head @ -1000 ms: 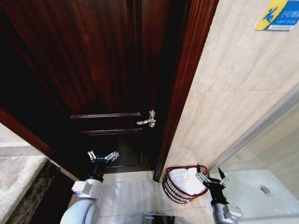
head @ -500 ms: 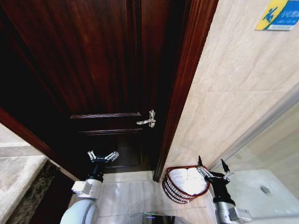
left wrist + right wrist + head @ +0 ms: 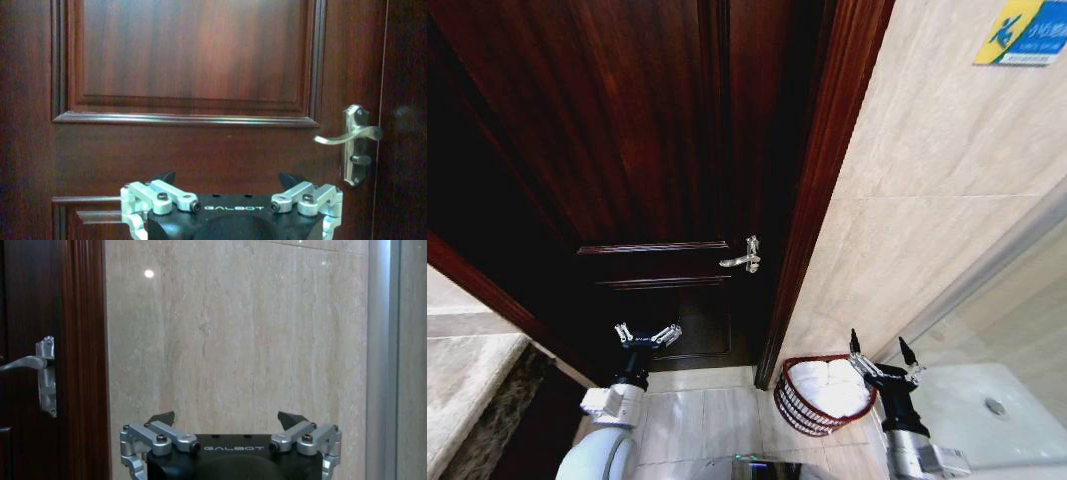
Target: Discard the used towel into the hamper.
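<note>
Right gripper [image 3: 876,352]: jaws spread wide, pinching nothing, touching nothing; 2 dark fingertips [image 3: 854,342] stand apart in the head view and in its own wrist view [image 3: 227,419], where they face the beige stone wall [image 3: 233,335]. Position: at 5 o'clock of the head view, just beside the hamper [image 3: 802,402] on its right flank, raised above the rim. Hamper: dark red-brown openwork basket on the tiled floor [image 3: 702,420], between the door frame [image 3: 812,200] and the wall, holding a white towel [image 3: 829,385] that fills it to the rim. Left gripper [image 3: 647,334]: jaws spread wide and empty, at 7 o'clock, idle before the dark wooden door [image 3: 627,150], its wrist view [image 3: 227,179] facing the panel and the silver lever handle [image 3: 351,135]. Change from 0.5 s ago: right gripper shifted only slightly; from 1 s ago: it has risen and moved off the hamper's rim toward the right. Hamper, towel, left gripper unchanged.
</note>
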